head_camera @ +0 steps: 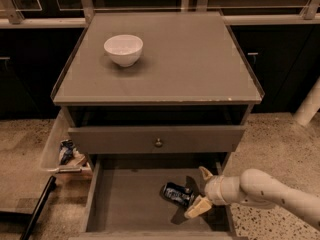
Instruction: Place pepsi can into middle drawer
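Note:
The pepsi can [176,193] lies on its side on the floor of the pulled-out middle drawer [130,201], towards its right side. My gripper [198,191] reaches in from the right and sits just right of the can, fingers spread apart, one finger [205,174] above and one finger [197,208] below. The can rests on the drawer floor at the fingertips, not clamped.
A white bowl [123,49] stands on the cabinet top [200,64]. A closed drawer front with a small knob [158,143] is above the open drawer. A clear bin [62,151] with snack packets hangs on the cabinet's left side. A dark bar [37,206] lies at lower left.

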Controlling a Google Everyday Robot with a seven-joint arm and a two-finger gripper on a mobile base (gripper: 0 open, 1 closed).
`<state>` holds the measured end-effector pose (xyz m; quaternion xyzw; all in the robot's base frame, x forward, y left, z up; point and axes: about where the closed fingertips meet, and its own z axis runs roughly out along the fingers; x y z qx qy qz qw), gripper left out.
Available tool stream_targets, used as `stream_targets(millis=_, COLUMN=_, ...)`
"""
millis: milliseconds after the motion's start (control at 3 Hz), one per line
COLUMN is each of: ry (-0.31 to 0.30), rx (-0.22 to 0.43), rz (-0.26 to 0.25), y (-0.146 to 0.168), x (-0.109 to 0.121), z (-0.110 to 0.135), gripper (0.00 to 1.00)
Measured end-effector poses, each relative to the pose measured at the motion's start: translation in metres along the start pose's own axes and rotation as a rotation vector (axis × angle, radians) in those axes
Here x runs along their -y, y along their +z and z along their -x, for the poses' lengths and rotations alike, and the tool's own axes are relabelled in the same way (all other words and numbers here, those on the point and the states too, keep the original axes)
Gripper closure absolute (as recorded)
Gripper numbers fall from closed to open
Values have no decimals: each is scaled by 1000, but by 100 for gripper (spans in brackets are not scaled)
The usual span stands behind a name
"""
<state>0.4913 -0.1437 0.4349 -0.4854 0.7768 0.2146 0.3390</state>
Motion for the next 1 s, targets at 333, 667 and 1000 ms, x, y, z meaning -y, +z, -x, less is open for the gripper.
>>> stream_targets(millis=333, ry=-55, rx=10, rz=-18, y=-46, x=-15, z=6, gripper=0)
stream_targets(millis=667, ry=-132, rx=10, rz=-39, y=-93, x=-29, z=14, gripper=0)
stream_targets(millis=1000, ry=-200, rx=33, rz=-50, y=-128, x=-34, z=27, gripper=0)
